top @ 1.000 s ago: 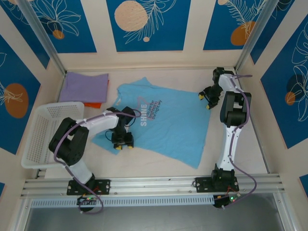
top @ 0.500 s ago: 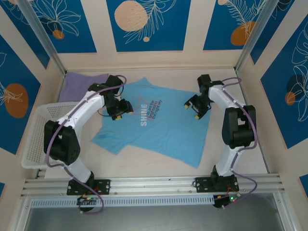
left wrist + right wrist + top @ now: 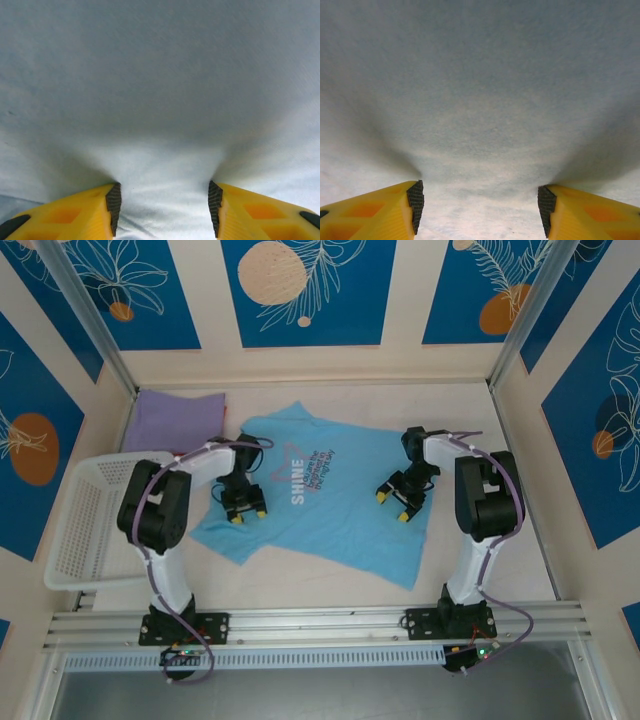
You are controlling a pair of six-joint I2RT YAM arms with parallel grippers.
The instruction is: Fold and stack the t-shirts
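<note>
The left fingers point(image 3: 248, 514) stand part open, tips pressed down on the sky-blue t-shirt point(image 3: 340, 525), with a soft ridge of cloth puckered between the 2 black pads point(image 3: 114, 207) but not pinched. The right fingers point(image 3: 393, 505) are likewise released and spread wider, resting on the same shirt, and the fabric dips around their tips.

The shirt lies spread print-up in the middle of the table point(image 3: 330, 592). The left fingers are just left of the white-and-pink lettering point(image 3: 312, 475), and the right fingers are well to its right, nearer the far-right edge.

Judging by how it dimples and gathers, the cloth is thin, light and limp. It will sag, drag and bunch rather than hold a line. It is not fragile, and the ribbed pads should grip it well. Edges look the best hold: pinch 1 layer at a sleeve seam or hem corner, 2 matching points at once, and lift low so the fold lands flat.

The plain lavender t-shirt point(image 3: 180, 420) lies folded at the far-left corner, beyond the white mesh basket point(image 3: 85, 530).
</note>
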